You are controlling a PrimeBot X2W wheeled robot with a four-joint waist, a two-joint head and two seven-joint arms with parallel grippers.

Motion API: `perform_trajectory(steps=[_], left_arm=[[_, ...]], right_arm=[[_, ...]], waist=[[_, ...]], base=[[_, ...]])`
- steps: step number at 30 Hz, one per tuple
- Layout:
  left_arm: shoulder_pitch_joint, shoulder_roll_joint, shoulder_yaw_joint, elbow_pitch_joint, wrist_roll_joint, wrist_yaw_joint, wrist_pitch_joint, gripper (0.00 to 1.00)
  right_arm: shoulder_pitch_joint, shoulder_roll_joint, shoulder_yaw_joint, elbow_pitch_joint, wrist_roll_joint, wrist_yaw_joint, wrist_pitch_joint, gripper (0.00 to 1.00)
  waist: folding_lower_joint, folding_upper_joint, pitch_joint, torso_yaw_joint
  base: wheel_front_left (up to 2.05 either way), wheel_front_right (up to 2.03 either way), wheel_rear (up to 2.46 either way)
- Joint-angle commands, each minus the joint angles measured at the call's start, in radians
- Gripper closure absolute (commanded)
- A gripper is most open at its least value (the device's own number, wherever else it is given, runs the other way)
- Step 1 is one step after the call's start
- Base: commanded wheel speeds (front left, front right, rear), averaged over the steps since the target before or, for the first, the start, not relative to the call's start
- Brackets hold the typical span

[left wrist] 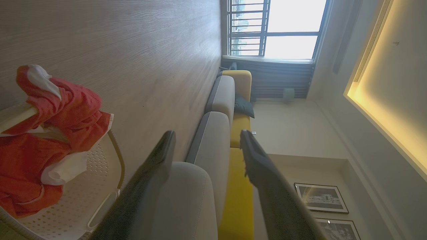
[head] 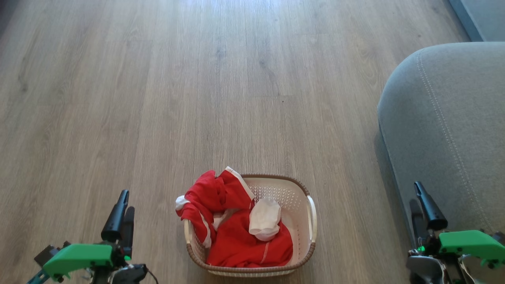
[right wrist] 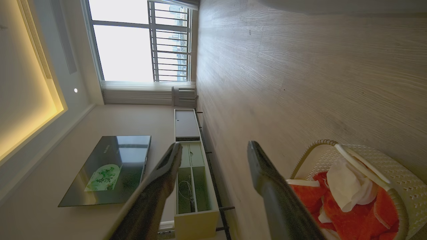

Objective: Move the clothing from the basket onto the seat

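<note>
The basket [head: 311, 221] sits on the wooden floor at bottom centre of the head view, cream with a brown rim. Red clothing [head: 236, 232] with white trim fills its left side and spills over the left rim; a small white cloth [head: 265, 219] lies on top. The grey seat [head: 446, 130] rises at the right. My left gripper [head: 121, 207] hangs open at lower left, well left of the basket. Over the seat's edge at lower right, my right gripper [head: 420, 203] is open. In the wrist views the basket [left wrist: 100, 186] [right wrist: 377, 166] and clothing [left wrist: 30, 160] [right wrist: 363, 216] appear beside empty fingers.
Bare wooden floor [head: 197, 79] stretches ahead and to the left. The left wrist view shows a grey and yellow sofa [left wrist: 220, 133] running toward a window [left wrist: 287, 30]. In the right wrist view stand a television [right wrist: 110, 170] and a low cabinet [right wrist: 191, 180].
</note>
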Motion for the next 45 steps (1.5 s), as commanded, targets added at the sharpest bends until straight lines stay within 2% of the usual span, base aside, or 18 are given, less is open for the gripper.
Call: perform_trajectory(steps=[1,15,45], left_arm=[[-0.045,0.005,-0.002,-0.029,0.007,-0.001,-0.006,0.00],[-0.057,0.006,-0.015,-0.028,0.235,0.012,-0.050,0.00],[-0.071,0.009,-0.051,-0.039,0.552,0.035,-0.135,0.00]], right_arm=[[-0.040,-0.017,-0.001,-0.030,-0.006,0.000,-0.009,0.00],[-0.044,-0.012,0.012,-0.082,-0.327,0.000,-0.053,0.00],[-0.078,-0.060,0.092,-0.068,-0.726,0.000,-0.139,0.00]], waist=[[0.0000,0.0000,0.000,0.000],[0.0000,0.0000,0.004,-0.002],[0.0000,0.0000,0.005,-0.002]], base=[[0.00,0.00,0.00],[0.00,0.00,0.00],[0.00,0.00,0.00]])
